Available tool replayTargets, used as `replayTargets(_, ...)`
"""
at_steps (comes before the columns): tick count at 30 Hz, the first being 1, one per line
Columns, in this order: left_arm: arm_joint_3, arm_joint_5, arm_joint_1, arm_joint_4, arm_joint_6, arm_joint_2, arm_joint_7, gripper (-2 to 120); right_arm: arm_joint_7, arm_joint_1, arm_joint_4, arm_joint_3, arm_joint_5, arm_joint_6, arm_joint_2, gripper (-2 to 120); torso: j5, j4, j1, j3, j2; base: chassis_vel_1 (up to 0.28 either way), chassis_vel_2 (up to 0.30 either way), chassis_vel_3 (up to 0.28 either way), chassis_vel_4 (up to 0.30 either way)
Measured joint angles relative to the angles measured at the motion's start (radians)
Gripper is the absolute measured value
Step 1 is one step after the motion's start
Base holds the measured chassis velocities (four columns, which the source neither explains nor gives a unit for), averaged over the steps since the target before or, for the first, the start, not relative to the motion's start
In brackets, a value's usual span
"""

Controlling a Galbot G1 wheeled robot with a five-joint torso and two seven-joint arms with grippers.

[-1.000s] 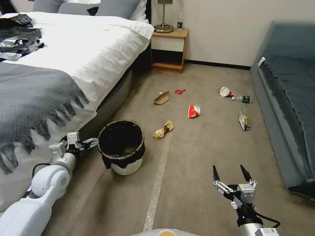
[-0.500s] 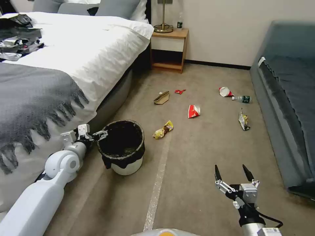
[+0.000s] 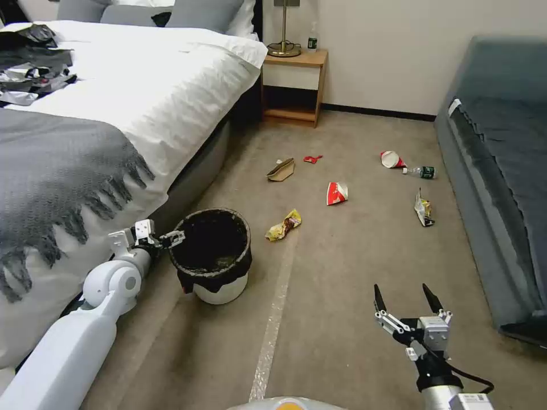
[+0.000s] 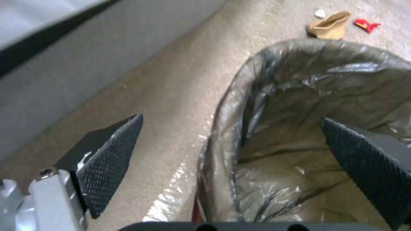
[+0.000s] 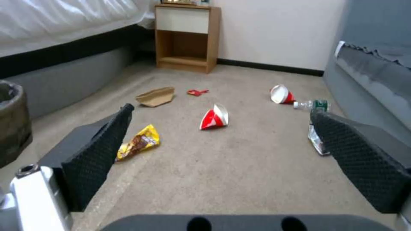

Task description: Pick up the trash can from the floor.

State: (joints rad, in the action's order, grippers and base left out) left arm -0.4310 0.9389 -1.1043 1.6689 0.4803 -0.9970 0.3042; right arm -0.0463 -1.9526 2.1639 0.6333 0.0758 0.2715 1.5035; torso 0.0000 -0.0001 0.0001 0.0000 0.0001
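Note:
The trash can (image 3: 212, 259) is a small round white bin lined with a black bag, standing upright on the carpeted floor (image 3: 353, 256) beside the bed. My left gripper (image 3: 172, 237) is open at the can's rim on the bed side. In the left wrist view the left gripper (image 4: 233, 154) straddles the bag-covered rim (image 4: 222, 106): one finger (image 4: 109, 160) is outside over the carpet, the other (image 4: 368, 166) is inside the can. My right gripper (image 3: 407, 299) hovers open well above the floor at the near right, with nothing between its fingers (image 5: 98, 150).
A bed (image 3: 114, 114) with a fringed grey blanket stands at the left, a blue-grey sofa (image 3: 501, 171) at the right, a wooden nightstand (image 3: 293, 85) at the back. Litter lies beyond the can: yellow wrapper (image 3: 283, 224), red cup (image 3: 336, 193), brown paper tray (image 3: 281, 169), bottle (image 3: 421, 171). A tape strip (image 3: 273, 319) runs along the carpet.
My left arm has reached forward and right, bringing its open gripper from beside the can onto the rim. The right gripper has barely shifted. The can has stayed in place.

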Motion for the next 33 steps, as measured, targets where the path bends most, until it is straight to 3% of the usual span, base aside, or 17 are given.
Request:
replayTargets(5,0.026,-0.012,0.026,-0.037,-0.012,-0.021,-0.002,100,0.001,-0.004,0.006,0.003,0.001,-0.001,0.003,100,-0.0001,0.0,0.0,0.0,0.0,0.0,0.0,0.0,0.0)
replayTargets(28,0.015,-0.028,0.0,-0.051,-0.02,-0.046,-0.01,21,0.006,0.001,0.008,0.005,0.009,-0.003,0.003,100,0.0006,0.0003,0.0,0.0,0.0,0.0,0.0,0.0,0.0)
replayTargets(30,0.009,-0.03,-0.009,-0.05,-0.02,-0.052,-0.011,9,0.007,0.002,0.008,0.005,0.011,-0.002,0.001,100,0.0007,0.0003,0.0,0.0,0.0,0.0,0.0,0.0,0.0)
replayTargets(33,0.006,-0.031,-0.014,-0.05,-0.02,-0.053,-0.015,7,0.007,0.003,0.008,0.005,0.012,-0.002,0.0,100,0.0005,0.0003,0.0,0.0,0.0,0.0,0.0,0.0,0.0)
